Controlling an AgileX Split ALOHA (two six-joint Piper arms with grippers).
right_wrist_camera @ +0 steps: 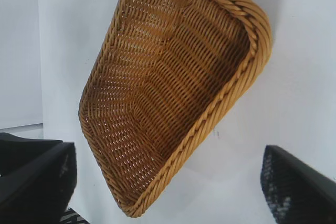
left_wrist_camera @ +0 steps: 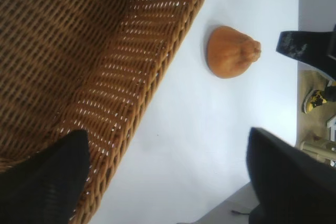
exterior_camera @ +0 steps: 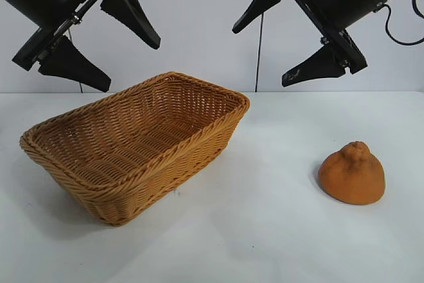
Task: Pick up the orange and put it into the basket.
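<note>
Clearly the orange is on the right part of the table, well apart from the basket, which stands on the left part. For me the important relation is this: the orange lies below my right hand and a little further to the right side, so the right arm is the nearer one and I judge it should do the picking. My right hand hangs high above the table with its two fingers spread wide, holding nothing. My left hand hangs high over the middle of the basket, its fingers are also spread, and it holds nothing; I would leave it there. The orange sits upright on its flat base with the bumpy knob on top, so its axis is vertical and it is wider at the bottom. I think a descent from above, with the fingers closing around the lower wide part, fits better than a grip on the knob. In the left wrist view the orange lies beside the basket rim but not touching it. In the right wrist view I see only the basket, and it is empty; the orange is out of this view.
</note>
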